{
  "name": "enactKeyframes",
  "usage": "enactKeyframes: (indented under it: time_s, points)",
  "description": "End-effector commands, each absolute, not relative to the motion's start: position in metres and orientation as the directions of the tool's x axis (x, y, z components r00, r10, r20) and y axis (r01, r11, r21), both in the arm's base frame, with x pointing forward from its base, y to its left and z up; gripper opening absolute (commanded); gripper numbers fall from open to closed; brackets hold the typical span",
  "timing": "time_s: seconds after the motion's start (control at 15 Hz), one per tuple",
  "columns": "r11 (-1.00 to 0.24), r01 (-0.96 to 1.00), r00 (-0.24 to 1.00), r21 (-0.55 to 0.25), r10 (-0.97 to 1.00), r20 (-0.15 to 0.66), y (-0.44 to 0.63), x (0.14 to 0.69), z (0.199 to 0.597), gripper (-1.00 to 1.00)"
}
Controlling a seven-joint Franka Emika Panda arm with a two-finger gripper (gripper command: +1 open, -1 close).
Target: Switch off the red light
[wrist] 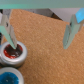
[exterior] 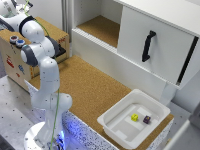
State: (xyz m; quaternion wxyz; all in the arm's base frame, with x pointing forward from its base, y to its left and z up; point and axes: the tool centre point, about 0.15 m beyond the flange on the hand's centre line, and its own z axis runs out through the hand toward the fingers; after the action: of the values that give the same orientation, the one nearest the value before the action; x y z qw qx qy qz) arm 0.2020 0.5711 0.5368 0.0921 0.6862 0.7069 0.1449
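On my wrist feed the gripper (wrist: 40,31) hangs with its jaws spread wide over the cork surface (wrist: 47,60), holding nothing, one finger (wrist: 9,34) just above the red light (wrist: 12,52), which sits right beside the blue light (wrist: 10,77). On the exterior view both lamps lie at the far left, and a white tray (exterior: 112,125) sits near the right.

A white cabinet (exterior: 150,35) with a black handle (exterior: 148,46) stands at the far side. A cork surface (exterior: 95,90) lies before it, on a metal table (exterior: 12,107).
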Motion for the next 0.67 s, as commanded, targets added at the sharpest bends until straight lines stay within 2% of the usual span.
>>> enactKeyframes:
  time_s: [0.0,0.6]
  points:
    - [-0.04,0.95,0.041,0.31,0.999,0.006,0.541,0.238,0.546,1.0]
    - [-0.178,0.944,0.161,0.278,0.983,0.084,0.408,0.267,0.514,1.0]
